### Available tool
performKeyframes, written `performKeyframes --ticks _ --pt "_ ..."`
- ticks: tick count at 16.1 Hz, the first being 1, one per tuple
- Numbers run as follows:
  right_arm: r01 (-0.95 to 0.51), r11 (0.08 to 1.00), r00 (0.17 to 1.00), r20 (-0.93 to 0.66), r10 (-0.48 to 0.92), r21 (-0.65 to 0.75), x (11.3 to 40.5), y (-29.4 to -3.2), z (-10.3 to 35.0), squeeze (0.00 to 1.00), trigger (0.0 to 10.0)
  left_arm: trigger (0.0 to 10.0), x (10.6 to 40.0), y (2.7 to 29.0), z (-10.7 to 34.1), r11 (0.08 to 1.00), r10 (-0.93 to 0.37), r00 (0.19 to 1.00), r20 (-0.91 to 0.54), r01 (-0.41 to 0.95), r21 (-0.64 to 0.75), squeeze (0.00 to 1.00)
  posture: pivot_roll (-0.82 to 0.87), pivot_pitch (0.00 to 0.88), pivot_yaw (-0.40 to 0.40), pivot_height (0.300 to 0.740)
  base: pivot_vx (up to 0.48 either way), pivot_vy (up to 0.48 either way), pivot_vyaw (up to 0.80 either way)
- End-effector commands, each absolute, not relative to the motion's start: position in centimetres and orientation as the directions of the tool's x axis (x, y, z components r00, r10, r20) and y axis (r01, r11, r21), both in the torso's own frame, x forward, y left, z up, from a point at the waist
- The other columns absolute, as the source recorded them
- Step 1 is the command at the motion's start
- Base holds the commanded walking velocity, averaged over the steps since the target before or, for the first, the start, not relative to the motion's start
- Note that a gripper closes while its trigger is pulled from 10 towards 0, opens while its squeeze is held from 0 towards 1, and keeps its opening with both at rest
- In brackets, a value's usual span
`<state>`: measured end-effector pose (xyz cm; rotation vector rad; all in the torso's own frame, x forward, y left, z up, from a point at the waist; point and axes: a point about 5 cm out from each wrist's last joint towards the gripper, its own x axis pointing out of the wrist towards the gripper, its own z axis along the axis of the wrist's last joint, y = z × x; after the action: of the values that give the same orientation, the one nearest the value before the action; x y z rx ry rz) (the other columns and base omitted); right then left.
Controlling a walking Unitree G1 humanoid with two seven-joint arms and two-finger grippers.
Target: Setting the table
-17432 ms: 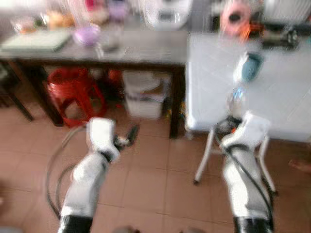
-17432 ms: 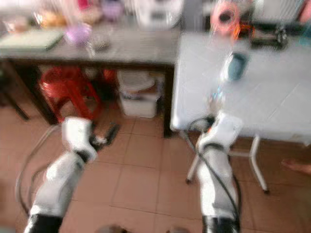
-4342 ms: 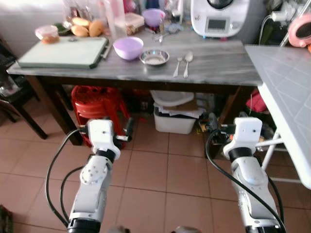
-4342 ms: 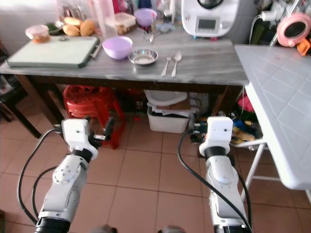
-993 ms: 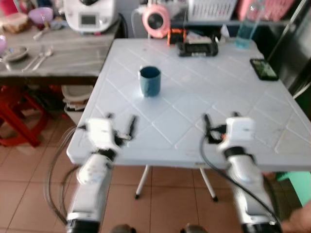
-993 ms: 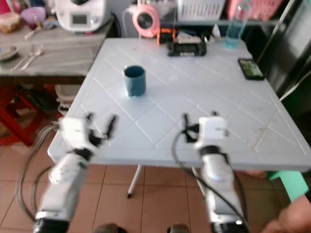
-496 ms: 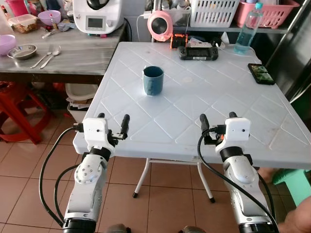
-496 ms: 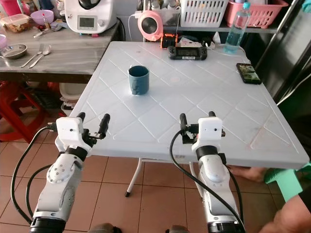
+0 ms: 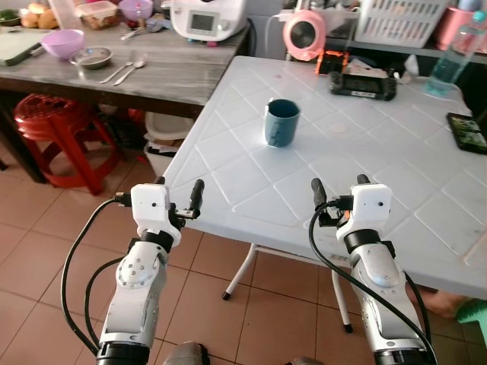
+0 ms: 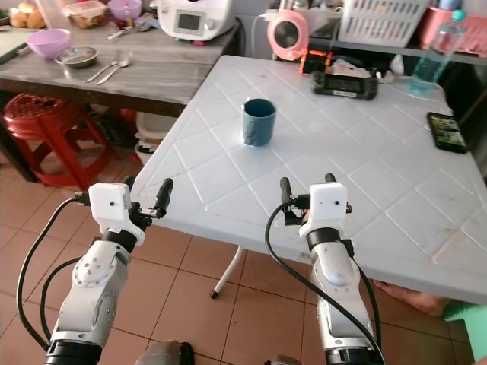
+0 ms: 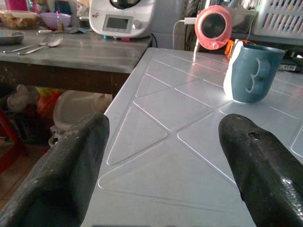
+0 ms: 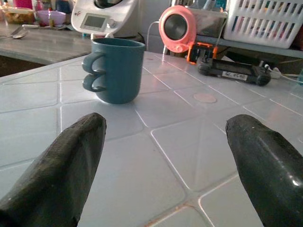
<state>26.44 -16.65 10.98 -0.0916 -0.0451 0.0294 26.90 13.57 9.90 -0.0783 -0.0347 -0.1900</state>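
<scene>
You face a white folding table (image 9: 396, 160) that spreads from twelve to three o'clock, with a grey wooden side table (image 9: 152, 72) at ten o'clock. On the white top a blue mug (image 9: 281, 122) stands upright at twelve. The purple bowl (image 9: 62, 42), steel dish (image 9: 93, 57) and what look like a fork and a spoon wait on the grey table. Your left gripper (image 9: 176, 190) and right gripper (image 9: 338, 186) hover at the near edge, jaws apart, holding nothing. You seem between fetches; next, turn toward ten o'clock for the tableware.
</scene>
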Motion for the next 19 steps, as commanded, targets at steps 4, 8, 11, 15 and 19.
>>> performKeyframes --ticks 4,8,11,15,19 --pt "-0.033 0.995 0.996 0.077 0.040 -0.092 26.62 -16.58 11.75 0.00 10.0 10.0 27.01 13.68 10.18 0.978 -0.195 0.979 0.053 0.198 -0.066 0.00 -0.04 0.000 0.020 0.740 0.000 0.000 0.54" --pt "-0.035 0.995 0.996 0.077 0.042 -0.091 26.67 -16.60 11.77 0.00 10.0 10.0 27.03 13.69 10.19 0.978 -0.193 0.980 0.054 0.196 -0.065 0.00 -0.04 0.000 0.019 0.740 0.000 0.000 0.54" --pt "-0.035 0.995 0.996 0.077 0.042 -0.091 26.67 -16.60 11.77 0.00 10.0 10.0 27.03 13.69 10.19 0.978 -0.193 0.980 0.054 0.196 -0.065 0.00 -0.04 0.000 0.019 0.740 0.000 0.000 0.54" --pt "-0.035 0.995 0.996 0.077 0.042 -0.091 26.67 -16.60 11.77 0.00 10.0 10.0 27.03 13.69 10.19 0.978 -0.193 0.980 0.054 0.196 -0.065 0.00 -0.04 0.000 0.019 0.740 0.000 0.000 0.54" --pt "-0.035 0.995 0.996 0.077 0.042 -0.091 26.67 -16.60 11.77 0.00 10.0 10.0 27.03 13.69 10.19 0.978 -0.193 0.980 0.054 0.196 -0.065 0.00 -0.04 0.000 0.019 0.740 0.000 0.000 0.54"
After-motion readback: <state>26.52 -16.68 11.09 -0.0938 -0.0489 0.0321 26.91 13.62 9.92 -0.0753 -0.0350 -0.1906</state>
